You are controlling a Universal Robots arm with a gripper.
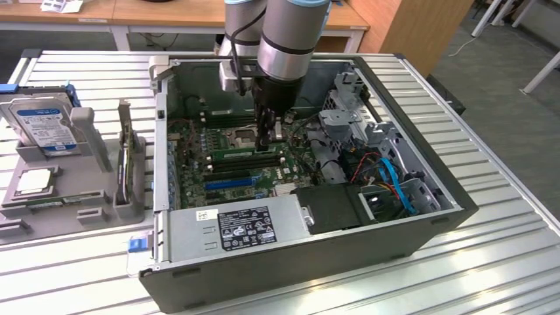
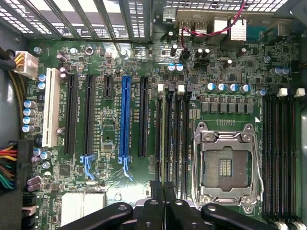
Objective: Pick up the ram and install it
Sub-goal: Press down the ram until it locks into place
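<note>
Shut almost fully, black two-fingered hand (image 1: 265,133) (image 2: 163,185), fingers (image 2: 156,191) pressed together with nothing visibly clamped between them. Hangs low inside the open grey metal computer case (image 1: 420,226), on the end of the silver and black arm (image 1: 284,46), tips pointing down at the green motherboard (image 2: 110,134). Sits directly over the bank of long black memory slots (image 2: 172,139) with white end latches, just beside the square silver processor socket (image 2: 225,165) (image 1: 243,136).

Right under the hand in the exterior view, lying along that slot bank: the ram (image 1: 248,156), a long thin green circuit-board stick, standing on edge in a slot. Near the fingertips; touching or a little apart, cannot tell. Fully seated or not, cannot tell either.

Farther out on the board, a long blue expansion slot (image 2: 125,120) among black ones. Toward the near wall of the case, a grey power supply box with a black label (image 1: 236,226).

Outside the case, on the ribbed metal table (image 1: 490,262) toward the exterior view's left, a grey moulded tray (image 1: 96,216) carrying a silver hard drive with a blue-white label (image 1: 44,125) and a dark upright expansion card (image 1: 130,157).
</note>
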